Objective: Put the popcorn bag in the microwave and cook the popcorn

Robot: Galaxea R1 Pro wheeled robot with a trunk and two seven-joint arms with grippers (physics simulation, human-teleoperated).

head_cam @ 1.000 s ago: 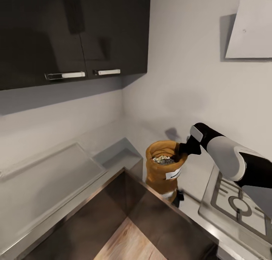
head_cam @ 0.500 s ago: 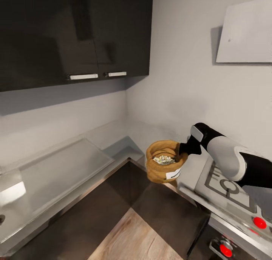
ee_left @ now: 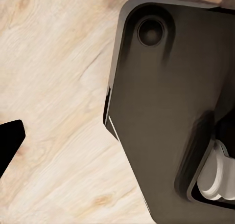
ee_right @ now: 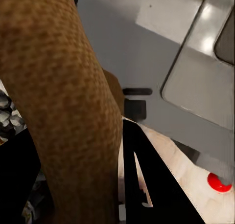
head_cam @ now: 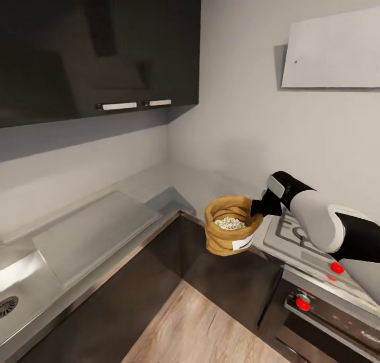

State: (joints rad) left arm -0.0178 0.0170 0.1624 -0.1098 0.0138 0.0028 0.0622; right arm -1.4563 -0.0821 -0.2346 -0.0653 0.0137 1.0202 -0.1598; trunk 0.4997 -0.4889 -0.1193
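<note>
Kitchen corner above the tabletop (head_cam: 95, 231): right gripper (head_cam: 257, 208) is clamped on the rolled rim of 1 bag (head_cam: 229, 233), carried airborne beside the hob (head_cam: 295, 233); soft, light, spill-prone, so keep upright.

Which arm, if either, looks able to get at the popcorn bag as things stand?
Probably the right arm: its gripper already pinches the rolled rim of the popcorn bag, holding it in the air off the countertop, beside the hob. The left wrist view shows only wood floor and dark parts of the robot itself, so the left arm's reach can't be judged.
</note>
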